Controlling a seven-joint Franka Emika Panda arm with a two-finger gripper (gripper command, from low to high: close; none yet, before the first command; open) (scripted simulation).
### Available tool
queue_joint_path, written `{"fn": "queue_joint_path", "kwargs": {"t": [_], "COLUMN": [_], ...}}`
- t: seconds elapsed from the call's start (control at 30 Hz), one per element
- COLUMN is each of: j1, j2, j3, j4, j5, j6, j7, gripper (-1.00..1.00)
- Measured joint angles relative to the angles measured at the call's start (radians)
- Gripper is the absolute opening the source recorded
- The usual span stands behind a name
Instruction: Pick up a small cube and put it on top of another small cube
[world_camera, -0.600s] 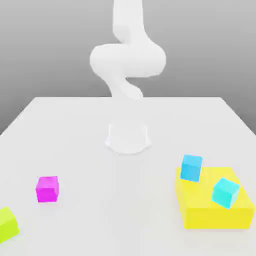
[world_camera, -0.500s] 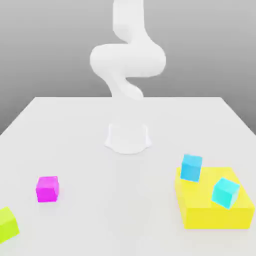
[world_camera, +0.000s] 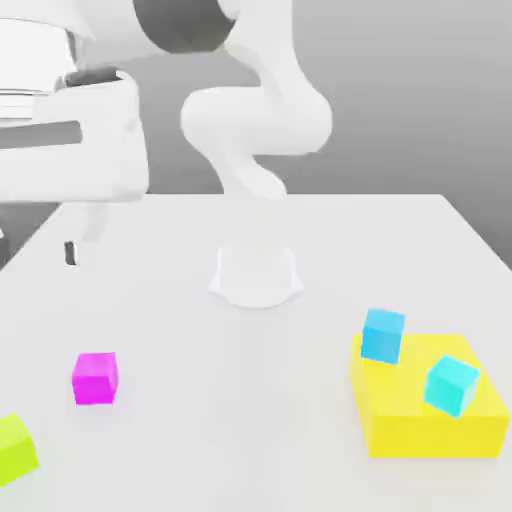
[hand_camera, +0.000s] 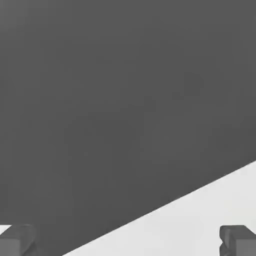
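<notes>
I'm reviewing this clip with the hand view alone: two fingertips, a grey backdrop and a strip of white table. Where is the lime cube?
Observer: The lime cube sits on the table at the exterior view's lower left edge, partly cut off by the frame.
Operator: Anything near it?
Observer: A magenta cube stands close by, apart from it, toward the exterior view's right.
Operator: Any other cubes?
Observer: Two cyan cubes at the exterior view's right: one sits tilted on a yellow block, the other is at the block's far corner.
</notes>
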Motion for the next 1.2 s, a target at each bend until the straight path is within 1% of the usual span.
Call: {"fn": "queue_joint_path", "kwargs": {"t": [0.37, 0.5, 0.53, 0.73, 0.8, 0.93, 1.2], "j1": [-0.131, -0.188, -0.200, -0.206, -0.191, -0.151, -0.166], "j2": [0.392, 0.537, 0.563, 0.575, 0.539, 0.404, 0.119], "j3": [-0.066, -0.009, 0.005, 0.012, -0.008, -0.067, -0.115], "j4": [0.002, 0.030, 0.035, 0.038, 0.030, -0.014, -0.262], "j5": [0.066, 0.133, 0.146, 0.153, 0.133, 0.046, -0.194], "j6": [0.117, 0.215, 0.235, 0.244, 0.217, 0.130, 0.119], "j7": [0.020, -0.024, -0.033, -0.038, -0.024, 0.007, -0.266], "gripper": [0.00, 0.00, -1.00, -1.00, -1.00, -1.00, -1.00]}}
